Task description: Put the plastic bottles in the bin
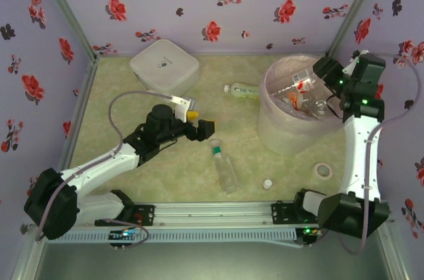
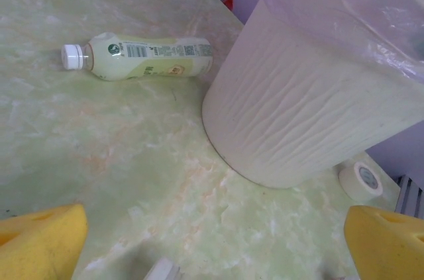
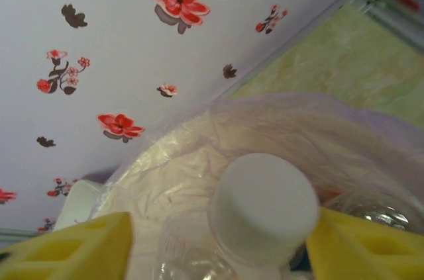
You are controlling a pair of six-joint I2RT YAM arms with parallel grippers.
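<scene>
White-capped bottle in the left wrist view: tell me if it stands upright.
No, the white-capped bottle lies on its side on the table.

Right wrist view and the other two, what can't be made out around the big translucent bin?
- Right wrist view: the clear plastic bottle with a white cap is cut off by the bottom edge, so whether the right gripper grips it is unclear.
- Top view: how many bottles lie in the large round translucent pink-lined bin; they overlap, and the gripper covers some.
- Left wrist view: the bin's wall hides its inside.
</scene>
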